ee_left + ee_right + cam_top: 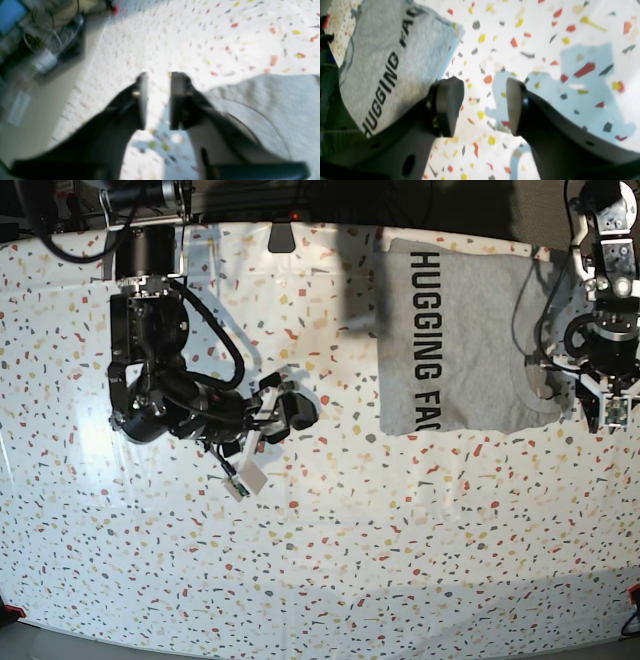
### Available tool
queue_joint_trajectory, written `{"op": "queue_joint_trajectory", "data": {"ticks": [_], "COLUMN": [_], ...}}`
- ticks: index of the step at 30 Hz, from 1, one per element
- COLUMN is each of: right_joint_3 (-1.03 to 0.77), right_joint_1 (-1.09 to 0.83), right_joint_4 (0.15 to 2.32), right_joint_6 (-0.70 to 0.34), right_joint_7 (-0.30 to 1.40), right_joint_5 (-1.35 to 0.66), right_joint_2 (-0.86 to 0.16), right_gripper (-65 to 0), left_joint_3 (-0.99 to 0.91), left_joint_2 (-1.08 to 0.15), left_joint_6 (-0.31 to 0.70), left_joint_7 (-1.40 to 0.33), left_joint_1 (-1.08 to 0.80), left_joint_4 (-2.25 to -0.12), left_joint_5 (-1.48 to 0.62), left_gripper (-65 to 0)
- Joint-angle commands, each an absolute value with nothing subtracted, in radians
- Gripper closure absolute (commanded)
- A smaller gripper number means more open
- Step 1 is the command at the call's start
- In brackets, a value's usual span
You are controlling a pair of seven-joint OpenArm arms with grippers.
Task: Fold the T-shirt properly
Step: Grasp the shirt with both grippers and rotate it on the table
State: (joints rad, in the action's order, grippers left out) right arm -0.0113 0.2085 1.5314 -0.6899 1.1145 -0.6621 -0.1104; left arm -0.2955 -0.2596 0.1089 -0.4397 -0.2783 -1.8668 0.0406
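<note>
A folded grey T-shirt (455, 340) lies on a speckled bench (320, 560). The left claw (158, 100) hangs just beside its edge, jaws narrowly apart, empty. The right claw (485, 107), well apart from the shirt, is spread.

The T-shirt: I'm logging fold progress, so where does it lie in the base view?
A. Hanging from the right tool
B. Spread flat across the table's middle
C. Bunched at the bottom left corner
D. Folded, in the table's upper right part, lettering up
D: the T-shirt lies as a folded rectangle in the upper right part of the table, its black "HUGGING FACE" lettering facing up, with neither tool holding it.
</note>
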Motion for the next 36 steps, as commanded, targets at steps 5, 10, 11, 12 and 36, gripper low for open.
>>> {"op": "queue_joint_trajectory", "data": {"ticks": [5,10,11,12,36], "right_joint_3": [0.053,0.202,0.235,0.266,0.399], "right_joint_1": [0.255,0.266,0.266,0.266,0.456], "right_joint_4": [1.548,1.546,1.546,1.546,0.986], "right_joint_6": [-0.698,-0.698,-0.698,-0.698,-0.665], "right_joint_7": [1.044,0.897,0.852,0.812,0.598], "right_joint_5": [-0.684,-0.546,-0.509,-0.475,0.055], "right_joint_2": [-0.108,-0.107,-0.108,-0.108,0.157], "right_gripper": [-4.6,0.0,0.0,0.0,0.0], "left_joint_3": [-0.308,-0.308,-0.308,-0.308,-0.307], "left_joint_2": [-0.269,-0.270,-0.269,-0.269,-0.218], "left_joint_6": [0.108,0.128,0.141,0.157,0.188], "left_joint_7": [-0.545,-0.687,-0.701,-0.709,-0.505], "left_joint_1": [-0.336,-0.425,-0.445,-0.464,-0.768], "left_joint_4": [-1.950,-1.970,-1.970,-1.970,-1.949], "left_joint_5": [-0.156,-0.297,-0.323,-0.351,-0.498], "left_gripper": [0.0,0.0,0.0,0.0,0.0]}}
